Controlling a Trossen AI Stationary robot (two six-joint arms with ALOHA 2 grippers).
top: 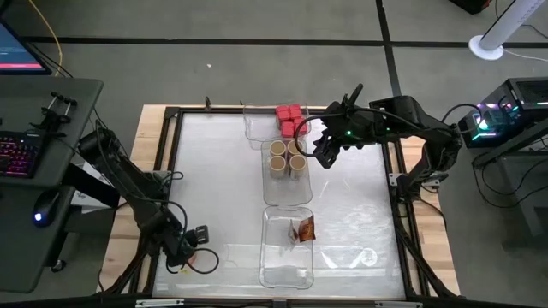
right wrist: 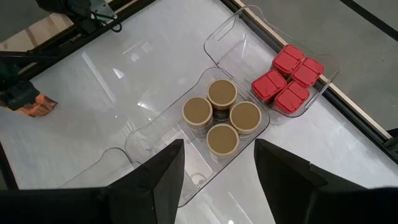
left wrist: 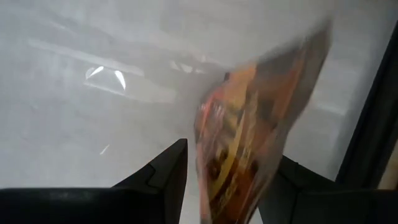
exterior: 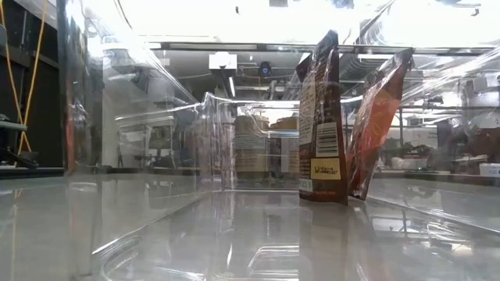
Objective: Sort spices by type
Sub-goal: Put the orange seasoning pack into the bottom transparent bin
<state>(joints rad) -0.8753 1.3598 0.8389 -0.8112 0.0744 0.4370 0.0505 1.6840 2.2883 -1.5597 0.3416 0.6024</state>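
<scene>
Left gripper [top: 184,254] clamps a packet [left wrist: 249,143] at the table's near-left corner; packet tray [top: 287,248] lies to its right, left arm nearest. Right gripper [right wrist: 217,168] hovers open and empty over the jars [right wrist: 221,116].

I see four red containers [right wrist: 289,79], four jars [right wrist: 221,116] with tan tops, brown-orange packets [top: 302,229], clear trays [top: 288,195], my dark left hand [left wrist: 217,180] gripping an orange packet [left wrist: 249,143].

Four red boxy containers [right wrist: 289,79] are sitting in one clear tray [right wrist: 244,34], four tan-topped round jars [right wrist: 221,116] are filling a second, and two brown-orange packets [exterior: 344,117] are standing in a third.
</scene>
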